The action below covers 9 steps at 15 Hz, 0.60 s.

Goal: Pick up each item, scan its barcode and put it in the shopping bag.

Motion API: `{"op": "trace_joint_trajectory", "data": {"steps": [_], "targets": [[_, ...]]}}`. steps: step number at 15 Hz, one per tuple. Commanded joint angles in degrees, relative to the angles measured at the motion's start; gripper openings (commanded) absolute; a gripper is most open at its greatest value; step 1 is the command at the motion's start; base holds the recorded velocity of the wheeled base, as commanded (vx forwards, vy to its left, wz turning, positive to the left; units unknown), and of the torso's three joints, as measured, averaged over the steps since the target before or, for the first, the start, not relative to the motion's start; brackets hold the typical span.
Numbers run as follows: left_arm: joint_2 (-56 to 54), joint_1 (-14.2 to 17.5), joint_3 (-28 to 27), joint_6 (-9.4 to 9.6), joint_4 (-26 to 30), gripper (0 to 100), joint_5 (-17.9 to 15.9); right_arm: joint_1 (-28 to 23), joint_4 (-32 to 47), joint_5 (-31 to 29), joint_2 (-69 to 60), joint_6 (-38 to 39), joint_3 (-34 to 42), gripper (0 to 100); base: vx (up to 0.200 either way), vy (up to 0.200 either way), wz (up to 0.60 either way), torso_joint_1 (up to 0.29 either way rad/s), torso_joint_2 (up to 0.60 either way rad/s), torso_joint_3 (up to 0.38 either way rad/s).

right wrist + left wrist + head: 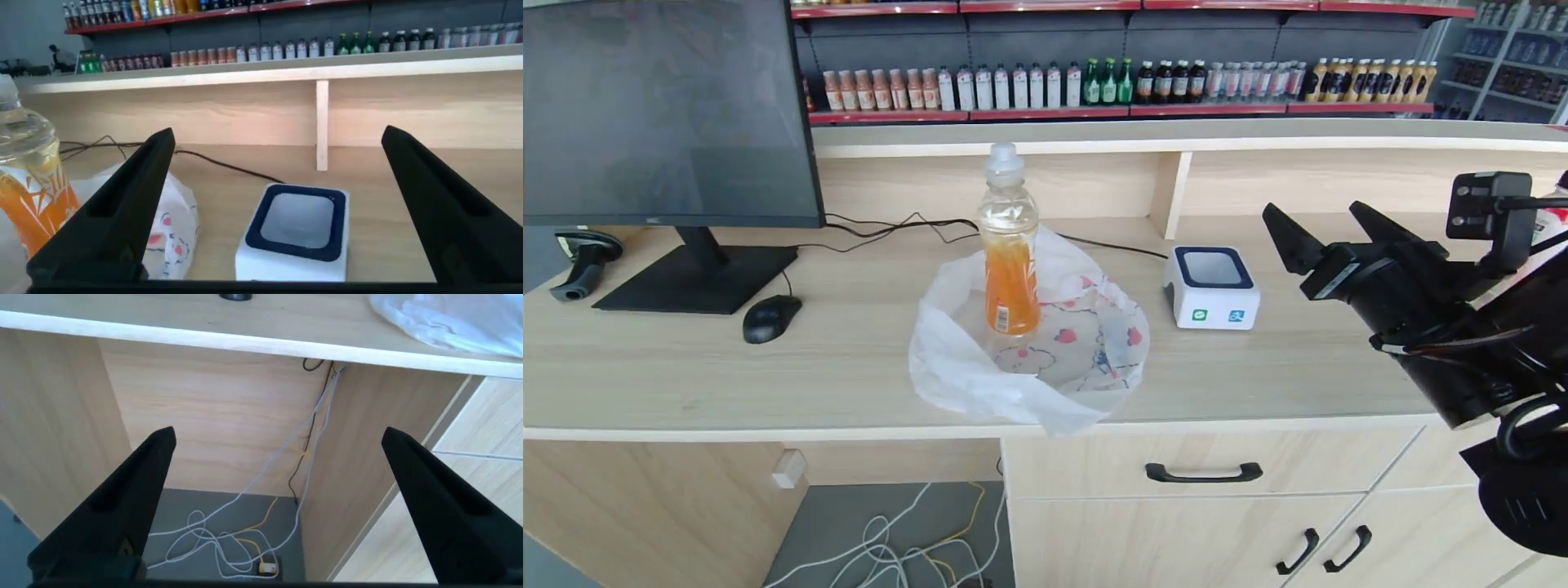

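nearest, the left gripper [278, 434] is hanging below the edge of the counter [686, 384], jaws spread wide and holding nothing. the right gripper [1311, 214] is hovering over the counter at 3 o'clock, likewise wide open and empty, facing the scanner [1210, 287]. the orange drink bottle [1010, 261] is standing upright in the shopping bag [947, 359] at centre, with the scanner at its 3 o'clock. that item is looking finished, so the next move is probably calling for reaching for another one. a white and red thing [1553, 219] at the far right edge is sitting mostly behind the wrist, too cut off to identify.

No legible text, green and blue icons [1218, 315] on scanner [1211, 278] front
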Motion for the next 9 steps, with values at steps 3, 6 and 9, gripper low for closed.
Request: {"op": "trace_joint_trajectory", "data": {"steps": [3,6,9], "targets": [[0.0,-0.01,0.0,-0.07,0.1,100,0.02,0.06,-0.08,0.0,-0.05,-0.01,1.96,100,0.0,-0.2,-0.6,0.002,0.01,0.004],[0.09,0.07,0.0,-0.15,0.1,100,0.02,-0.02,-0.08,0.0,0.13,-0.01,2.49,100,0.0,-0.2,0.0,0.007,0.0,0.001],[0.09,0.07,0.0,-0.24,0.1,100,0.02,-0.55,-0.08,0.0,0.39,-0.36,1.87,100,0.0,-0.2,0.0,0.002,0.0,0.004]]}}
